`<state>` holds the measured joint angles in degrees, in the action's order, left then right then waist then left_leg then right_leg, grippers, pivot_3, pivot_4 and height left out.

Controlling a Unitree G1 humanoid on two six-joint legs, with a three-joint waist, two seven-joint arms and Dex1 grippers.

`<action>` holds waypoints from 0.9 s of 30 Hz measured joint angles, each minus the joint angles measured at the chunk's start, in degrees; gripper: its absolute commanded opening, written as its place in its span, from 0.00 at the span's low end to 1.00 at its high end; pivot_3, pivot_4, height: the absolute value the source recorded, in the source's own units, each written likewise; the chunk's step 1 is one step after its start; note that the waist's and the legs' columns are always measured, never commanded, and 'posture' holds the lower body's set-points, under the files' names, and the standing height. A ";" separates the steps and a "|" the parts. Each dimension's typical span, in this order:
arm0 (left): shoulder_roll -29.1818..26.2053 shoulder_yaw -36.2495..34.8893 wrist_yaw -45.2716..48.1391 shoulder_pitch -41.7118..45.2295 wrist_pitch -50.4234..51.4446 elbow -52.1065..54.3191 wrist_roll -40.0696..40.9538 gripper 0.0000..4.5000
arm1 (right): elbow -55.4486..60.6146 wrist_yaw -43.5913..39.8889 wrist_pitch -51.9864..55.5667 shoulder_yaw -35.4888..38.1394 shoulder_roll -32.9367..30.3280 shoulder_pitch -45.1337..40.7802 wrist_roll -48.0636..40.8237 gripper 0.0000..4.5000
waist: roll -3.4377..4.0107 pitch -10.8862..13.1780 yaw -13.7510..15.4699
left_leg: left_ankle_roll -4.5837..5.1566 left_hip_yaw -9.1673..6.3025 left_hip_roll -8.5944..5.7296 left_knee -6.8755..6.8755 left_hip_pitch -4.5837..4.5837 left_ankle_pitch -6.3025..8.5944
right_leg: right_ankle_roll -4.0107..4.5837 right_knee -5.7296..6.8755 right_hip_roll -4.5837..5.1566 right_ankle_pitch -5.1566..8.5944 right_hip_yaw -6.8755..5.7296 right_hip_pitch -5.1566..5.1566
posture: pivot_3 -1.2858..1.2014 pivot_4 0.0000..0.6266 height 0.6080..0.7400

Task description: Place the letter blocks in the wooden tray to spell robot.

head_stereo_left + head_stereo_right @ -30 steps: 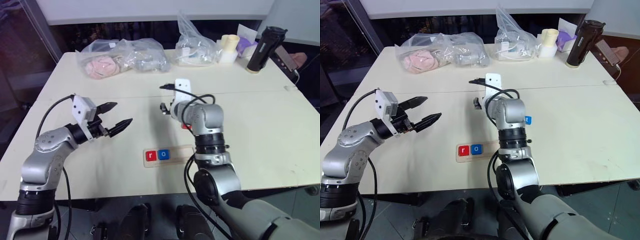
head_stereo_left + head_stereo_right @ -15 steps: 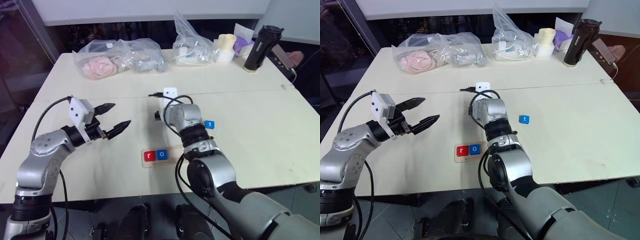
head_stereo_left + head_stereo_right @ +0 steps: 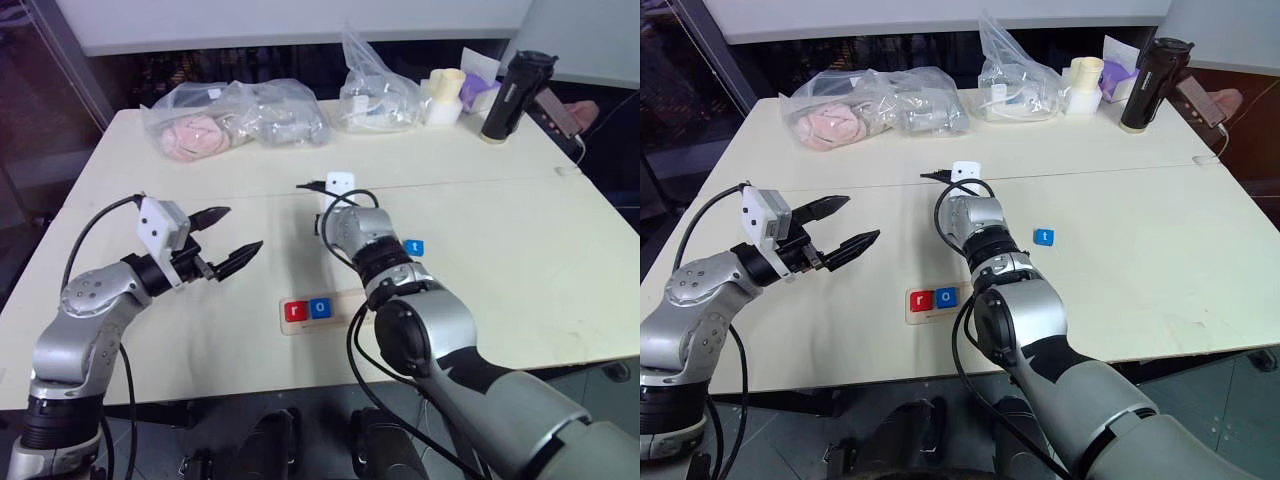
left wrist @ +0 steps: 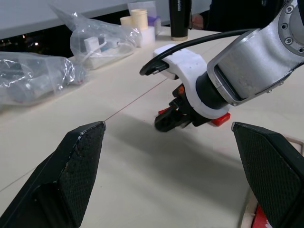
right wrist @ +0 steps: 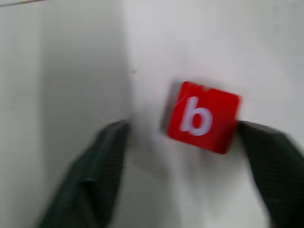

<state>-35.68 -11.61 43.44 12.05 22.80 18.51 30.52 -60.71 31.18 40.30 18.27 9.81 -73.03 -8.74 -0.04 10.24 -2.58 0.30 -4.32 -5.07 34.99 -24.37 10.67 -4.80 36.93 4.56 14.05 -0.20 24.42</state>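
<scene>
The wooden tray (image 3: 345,304) lies near the table's front edge with a red r block (image 3: 295,311) and a blue o block (image 3: 319,308) at its left end. A blue t block (image 3: 416,247) lies on the table to the right of my right arm. The red b block (image 5: 203,116) lies flat on the table between the fingers of my right gripper (image 5: 183,126). One finger (image 5: 266,161) is at the block's edge and the other stands clear, so the gripper is open. My left gripper (image 3: 228,238) hovers open and empty over the table at the left.
Clear plastic bags (image 3: 235,115) of items sit along the table's back, another bag (image 3: 380,95) beside them. A pale cup (image 3: 445,90) and a black bottle (image 3: 510,95) stand at the back right, where a person's hand (image 3: 583,110) shows at the edge.
The camera view has shifted. My right hand has dipped lower toward the table over the b block, its arm stretching out. The left arm has stayed put.
</scene>
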 measured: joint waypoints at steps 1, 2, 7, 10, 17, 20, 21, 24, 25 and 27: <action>0.00 0.01 -0.09 0.03 0.00 0.05 0.00 1.00 | -0.39 0.04 -0.40 0.12 -0.15 -0.20 -0.16 0.27 | 0.00 0.00 -0.02 | -0.01 0.00 0.00 0.00 0.01 -0.01 | 0.01 0.03 0.00 0.00 0.00 0.00 | 0.52 0.24 0.98; 0.00 0.05 -0.13 0.03 0.01 0.08 0.00 1.00 | -0.61 0.09 -0.72 0.18 -0.18 -0.24 -0.42 0.25 | 0.00 0.00 -0.02 | -0.02 0.00 0.01 0.00 0.02 -0.02 | 0.00 0.06 -0.01 0.00 0.00 0.01 | 0.52 0.24 0.98; 0.14 0.73 -0.15 0.08 0.12 0.10 0.00 1.00 | -0.77 -0.02 -0.80 0.04 -0.35 -0.26 -0.59 0.25 | 0.00 0.00 0.02 | -0.05 0.00 0.02 0.00 0.03 -0.05 | 0.02 0.11 -0.02 0.01 0.00 0.01 | 0.52 0.24 0.98; 0.36 1.52 -0.13 0.73 0.15 0.08 -0.01 1.00 | 2.11 -2.51 2.33 -1.87 -1.68 0.78 -0.39 0.25 | 0.00 0.00 0.15 | -0.04 -0.02 0.01 0.01 0.02 -0.05 | 0.03 0.10 -0.02 0.02 -0.01 0.01 | 0.52 0.24 0.98; 1.44 3.30 0.50 2.20 0.11 -0.47 -0.09 1.00 | 44.04 -14.03 31.76 -7.27 -14.28 13.87 -3.21 0.25 | 0.03 0.03 0.68 | 0.02 -0.04 -0.01 -0.01 -0.14 -0.02 | -0.12 0.01 0.03 0.04 -0.01 0.10 | 0.52 0.24 0.98; 2.18 4.72 1.60 2.51 -0.50 -1.21 -0.18 1.00 | 62.83 -19.05 44.62 -7.00 -19.72 19.26 -6.50 0.25 | 0.03 0.02 0.35 | 0.03 -0.04 0.04 -0.06 -0.12 -0.01 | -0.09 0.05 0.03 0.09 -0.04 0.11 | 0.52 0.24 0.98; 2.17 5.01 1.94 2.56 -0.81 -1.48 -0.30 1.00 | 66.40 -20.23 47.27 -6.70 -20.75 20.70 -7.43 0.25 | 0.03 0.02 0.11 | 0.03 -0.04 0.04 -0.05 -0.10 -0.01 | -0.07 0.09 0.03 0.10 -0.04 0.11 | 0.52 0.24 0.98; 1.98 6.18 3.61 3.28 -1.15 -1.94 -0.53 1.00 | 79.25 -25.71 51.67 -7.32 -29.79 31.25 -15.74 0.25 | 0.01 0.03 0.43 | 0.04 -0.07 0.05 0.01 -0.10 -0.01 | -0.02 0.04 0.08 0.19 -0.11 0.03 | 0.52 0.24 0.98; 1.99 6.26 3.97 3.38 -1.15 -2.08 -0.52 1.00 | 81.13 -26.39 51.78 -7.28 -31.82 33.99 -17.69 0.25 | 0.02 0.04 0.48 | 0.04 -0.05 0.04 0.02 -0.13 -0.01 | 0.03 0.01 0.11 0.23 -0.11 0.03 | 0.52 0.24 0.98; 1.87 6.41 5.36 3.30 -1.15 -2.11 -0.40 1.00 | 87.22 -28.85 51.80 -6.96 -37.10 40.45 -24.21 0.25 | 0.00 0.08 0.49 | 0.05 -0.03 0.04 0.06 -0.16 0.00 | -0.02 -0.09 0.12 0.28 -0.10 0.01 | 0.52 0.24 0.98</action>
<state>-33.81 -5.20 48.80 15.35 21.65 16.40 30.12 26.51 2.33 92.10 11.31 -27.29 -32.58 -32.95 -0.04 10.32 -2.08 0.35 -4.35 -5.04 35.05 -24.53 10.67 -4.82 36.84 4.68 14.33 -0.30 24.43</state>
